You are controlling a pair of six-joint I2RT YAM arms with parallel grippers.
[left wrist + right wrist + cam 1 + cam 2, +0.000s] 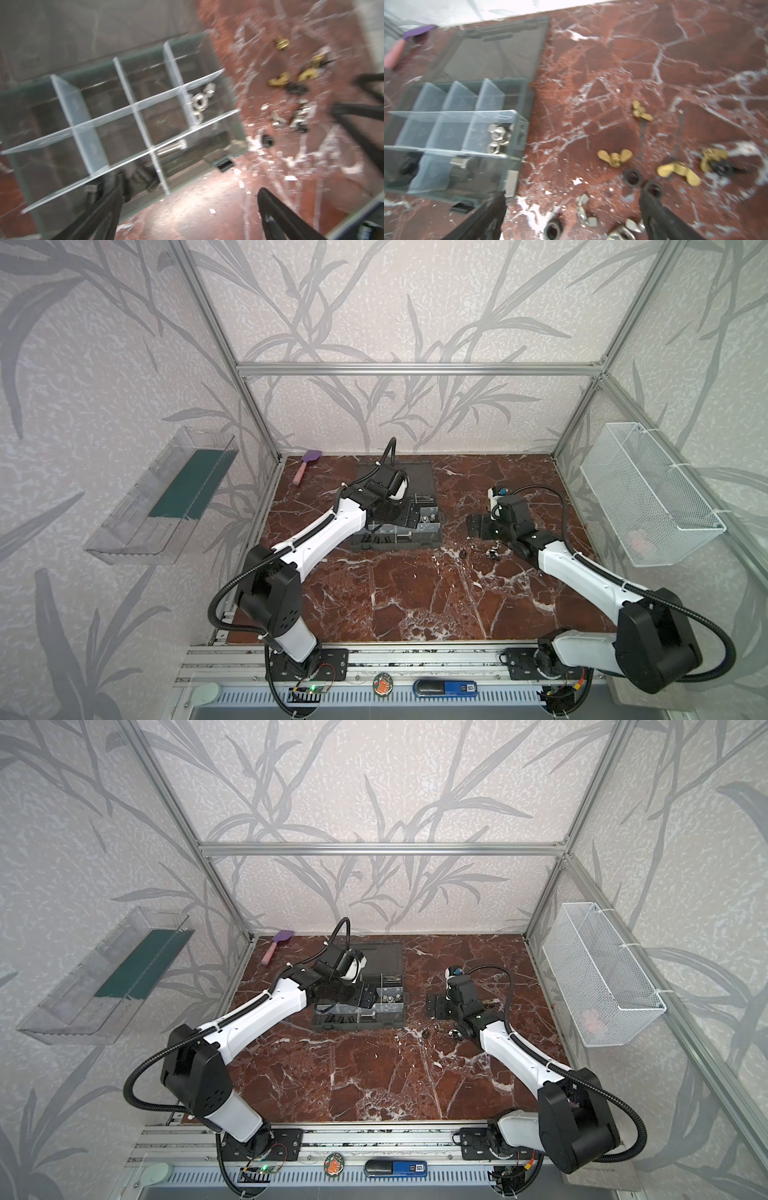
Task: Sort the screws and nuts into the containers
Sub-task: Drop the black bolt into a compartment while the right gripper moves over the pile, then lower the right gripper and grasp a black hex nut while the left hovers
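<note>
Left claw [189, 189] hangs wide, empty, above the organizer case [399, 544]; right claw [574, 191], wide, over loose wing nuts [614, 158]: pick step, next likely needs a precise pinch.

Glossy brass wing nuts [614, 158] on polished red marble tabletop [633, 62].

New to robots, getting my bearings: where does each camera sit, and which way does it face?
Top views: high at the front, looking down on the red marbled table; left arm and right arm show.
Left wrist: arm-mounted, faces the dark grey plastic compartment case; open left gripper shows.
Right wrist: arm-mounted, faces loose brass wing nuts; open right gripper shows.
Shared: both wrist views show case and nuts.
</note>
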